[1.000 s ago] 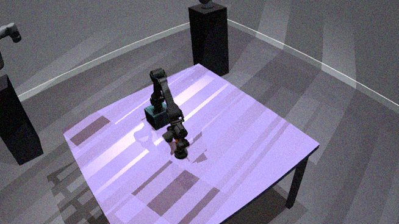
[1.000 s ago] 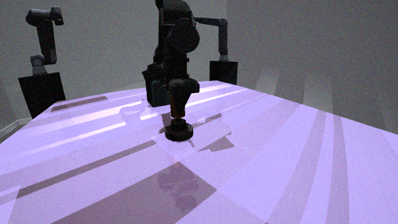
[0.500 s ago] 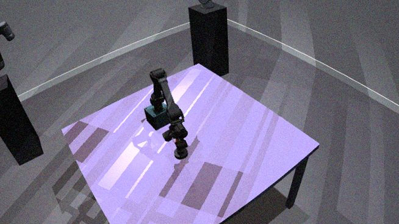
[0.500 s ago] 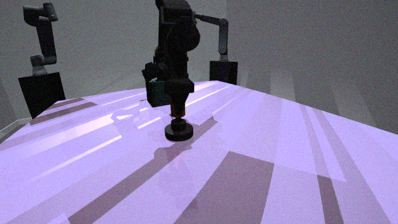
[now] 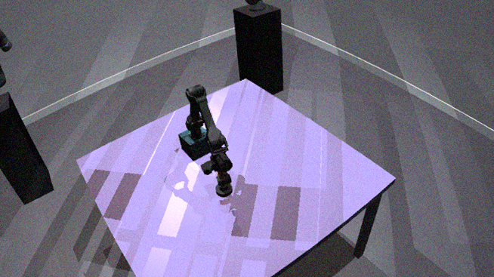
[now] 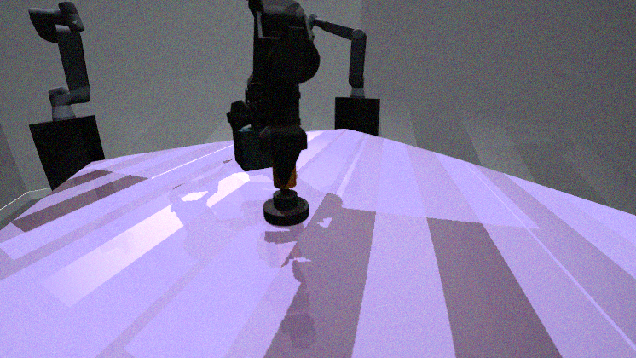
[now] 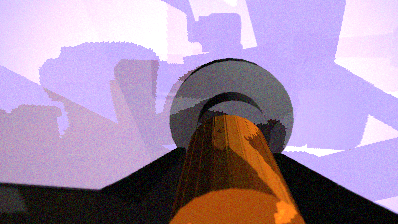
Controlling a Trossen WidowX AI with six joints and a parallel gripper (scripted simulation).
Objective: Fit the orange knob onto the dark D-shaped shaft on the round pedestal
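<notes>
The orange knob [image 6: 291,178] [image 7: 227,160] is upright between my fingers, over the round dark pedestal [image 5: 224,192] [image 6: 272,215] [image 7: 230,75]. My gripper [image 5: 223,177] [image 6: 285,176] [image 7: 228,159] is shut on the knob. In the exterior view the knob's lower end is just above the pedestal's raised middle [image 6: 285,200], with a small dark gap between them. The D-shaped shaft cannot be made out; the knob and fingers cover that place. The wrist view shows the knob's lower end over the raised middle. Its hole and flat side are hidden.
My arm's base stands on a dark box with a teal top [image 5: 186,139] [image 6: 249,153] behind the pedestal. The table [image 5: 332,194] [image 6: 400,267] carries patchy light, shadows and reflections. Two other arms stand on black blocks [image 5: 260,49] [image 5: 13,155] beyond the table.
</notes>
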